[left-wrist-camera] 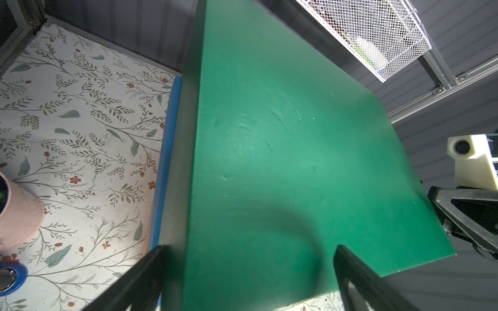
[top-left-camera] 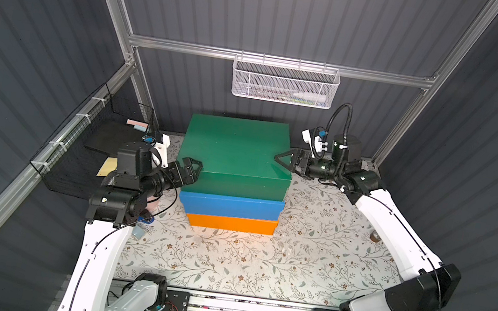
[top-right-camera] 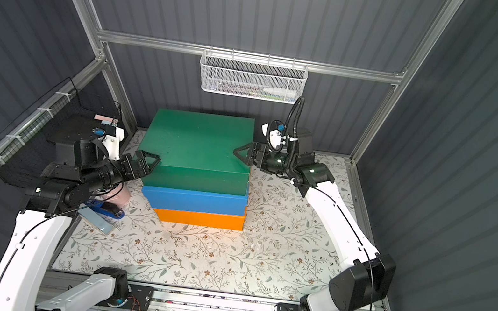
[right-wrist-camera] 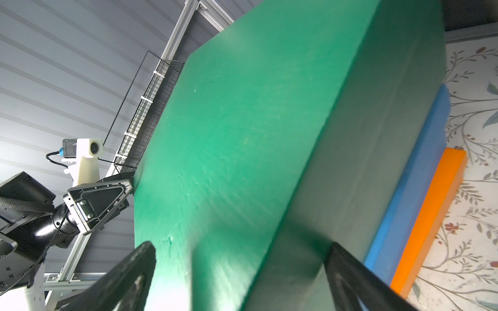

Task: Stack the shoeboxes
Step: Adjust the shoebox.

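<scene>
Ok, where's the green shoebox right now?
In a top view the green shoebox tops the stack, on the blue shoebox over the orange shoebox, centred near the back wall, between the open left gripper and right gripper.

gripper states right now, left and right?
Left gripper: open, at the green box's edge, holding nothing.
Right gripper: open, at the green box's opposite edge, holding nothing.
</scene>
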### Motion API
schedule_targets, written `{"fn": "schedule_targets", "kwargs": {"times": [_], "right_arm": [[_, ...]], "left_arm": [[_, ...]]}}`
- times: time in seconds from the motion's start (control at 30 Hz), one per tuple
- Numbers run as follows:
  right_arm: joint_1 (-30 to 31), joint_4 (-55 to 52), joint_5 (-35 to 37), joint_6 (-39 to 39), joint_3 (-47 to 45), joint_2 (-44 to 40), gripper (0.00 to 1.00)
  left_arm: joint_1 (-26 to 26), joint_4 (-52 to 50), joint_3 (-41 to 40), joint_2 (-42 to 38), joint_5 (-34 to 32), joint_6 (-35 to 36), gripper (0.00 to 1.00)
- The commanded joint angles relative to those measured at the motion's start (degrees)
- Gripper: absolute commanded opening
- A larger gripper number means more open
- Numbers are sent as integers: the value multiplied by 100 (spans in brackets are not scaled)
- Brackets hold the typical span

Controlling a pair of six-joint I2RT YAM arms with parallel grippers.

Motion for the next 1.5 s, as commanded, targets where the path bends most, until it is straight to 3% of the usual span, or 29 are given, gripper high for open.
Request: {"fn": "schedule_targets", "kwargs": {"times": [0.0, 0.3, 0.5, 0.83, 0.93, 1.17, 1.4, 1.47], "right_arm": [[42, -27, -68, 9, -34, -45, 99], [42, -46, -14, -18, -16, -13, 99], [25, -177, 132, -152, 43, -48, 99], [-278, -232, 479, -389, 221, -230, 99], [-407, -192, 521, -421, 295, -285, 99], [-804, -198, 415, -425, 196, -421, 99], [-1007, -14, 255, -326, -384, -641, 99], [-1079, 24, 212, -301, -523, -695, 99]], "left_arm": [[-5, -78, 52, -127, 187, -96, 98], [-5, -251, 148, -229, 6, -115, 97], [-2, -482, 682, -108, -344, -88, 100], [-5, -870, 2031, 358, -1763, 83, 100], [-2, -992, 2102, 465, -2186, -77, 98], [-2, -722, 1791, 796, -2602, -447, 70], [41, -522, 1893, 1209, -2559, -782, 26], [99, -387, 1825, 1227, -2489, -888, 18]]}}
